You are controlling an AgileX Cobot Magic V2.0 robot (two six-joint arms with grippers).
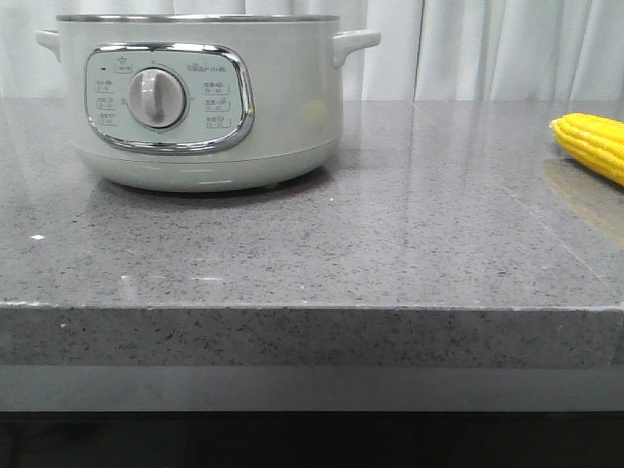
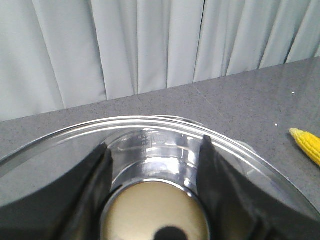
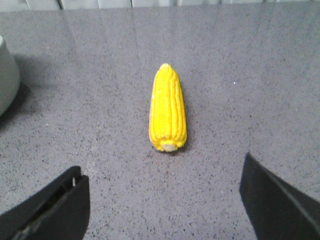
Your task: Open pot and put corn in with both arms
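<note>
Two things rest on the speckled grey counter [image 1: 390, 244]: the pot [image 1: 200, 97] at about ten o'clock in the front view, its dial [image 1: 156, 97] facing the camera, and the corn [image 1: 593, 144] well apart from it at about three o'clock, cut by the picture's edge. White curtains [image 1: 487, 49] hang behind.

The left gripper [image 2: 155, 200] holds a clear glass lid [image 2: 150, 127] by its shiny knob [image 2: 155, 165], one dark finger pressed on each side.

The right gripper [image 3: 162, 200] stands wide over the counter, its fingers [image 3: 272, 200] well apart, the corn lying flat just beyond them, untouched, blunt end toward the gripper.
</note>
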